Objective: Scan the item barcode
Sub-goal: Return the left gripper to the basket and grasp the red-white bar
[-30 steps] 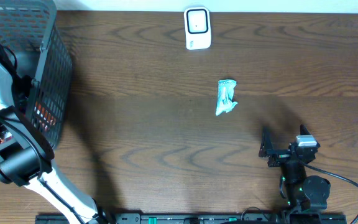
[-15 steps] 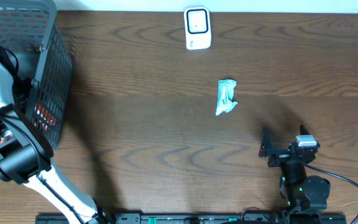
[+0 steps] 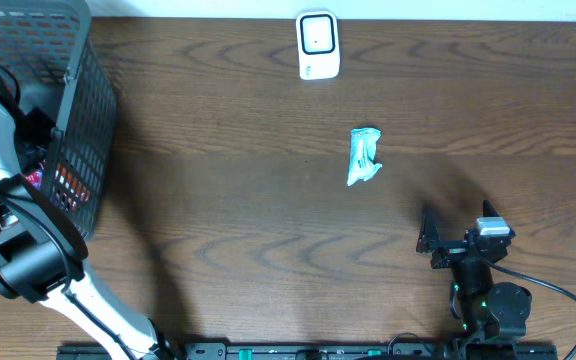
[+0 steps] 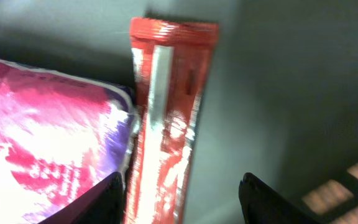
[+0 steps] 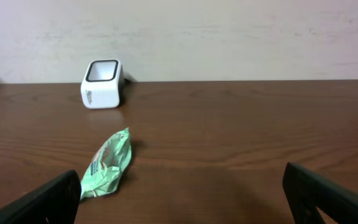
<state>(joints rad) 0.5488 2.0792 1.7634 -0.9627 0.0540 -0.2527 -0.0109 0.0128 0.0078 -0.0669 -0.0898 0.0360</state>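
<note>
- The left gripper [image 4: 180,182] is standing with its jaws apart at the bottom of the left wrist frame. It is straddling the lower end of a glossy red foil stick packet [image 4: 169,106], with a gap showing beside the right-hand finger.
- The red packet is lying at frame centre inside the grey plastic basket [image 3: 80,120], which is in the upper left of the overhead frame. Its left edge is touching a shiny pink-and-white plastic bag [image 4: 48,137].
- The right gripper [image 5: 182,177] is hanging wide open and holding nothing, at the lower right of the overhead frame.
- Ahead of it, a crumpled pale green wrapper [image 5: 107,165] is lying on the brown wooden table [image 5: 260,124].
- A white box-shaped barcode scanner [image 5: 102,83] is standing well beyond the wrapper, at upper left.
</note>
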